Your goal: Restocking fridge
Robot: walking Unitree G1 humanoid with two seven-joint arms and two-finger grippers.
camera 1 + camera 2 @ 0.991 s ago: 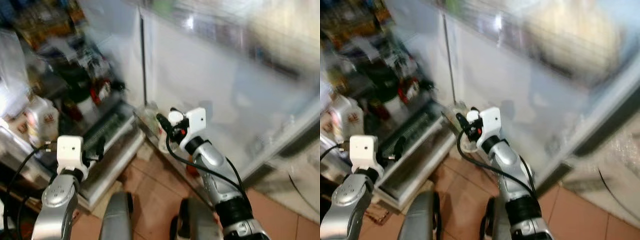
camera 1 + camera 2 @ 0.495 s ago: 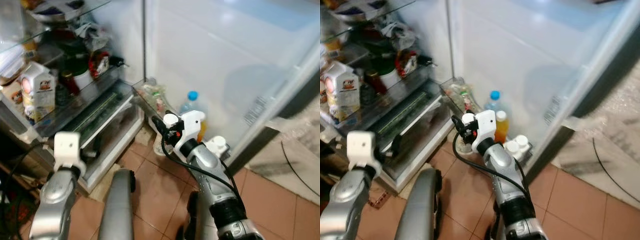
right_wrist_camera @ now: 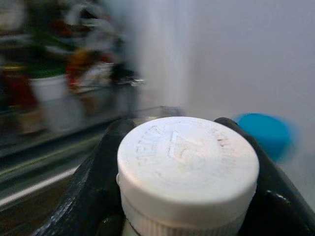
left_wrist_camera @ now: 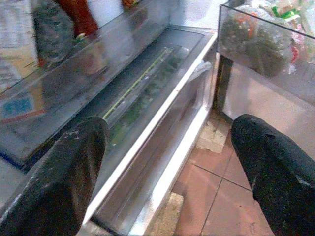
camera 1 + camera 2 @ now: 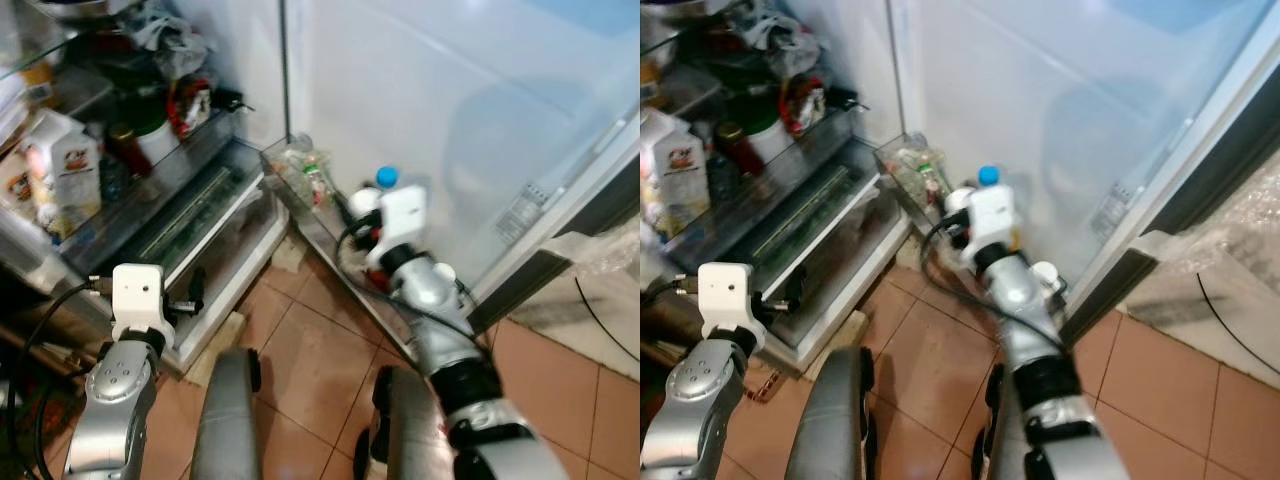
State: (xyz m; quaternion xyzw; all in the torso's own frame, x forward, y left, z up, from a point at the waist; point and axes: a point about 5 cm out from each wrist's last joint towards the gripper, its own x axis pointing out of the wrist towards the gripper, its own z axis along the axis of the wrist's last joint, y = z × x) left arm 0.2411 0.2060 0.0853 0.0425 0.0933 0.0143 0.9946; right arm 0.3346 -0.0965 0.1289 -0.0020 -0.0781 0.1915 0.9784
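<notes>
While the fridge door (image 5: 470, 130) stands wide open, the right gripper (image 3: 184, 196) is held low beside the clear door bin (image 5: 300, 185), its two black fingers clamped around a bottle with a white embossed cap (image 3: 187, 164), just beside a bottle with a blue cap (image 5: 386, 177) standing in the bin. The left gripper (image 4: 167, 162) is spread wide and empty in front of the bottom drawer (image 4: 147, 98), above the terracotta floor tiles (image 5: 310, 350). A milk carton (image 5: 62, 180) is seen on the shelf above the drawer.
</notes>
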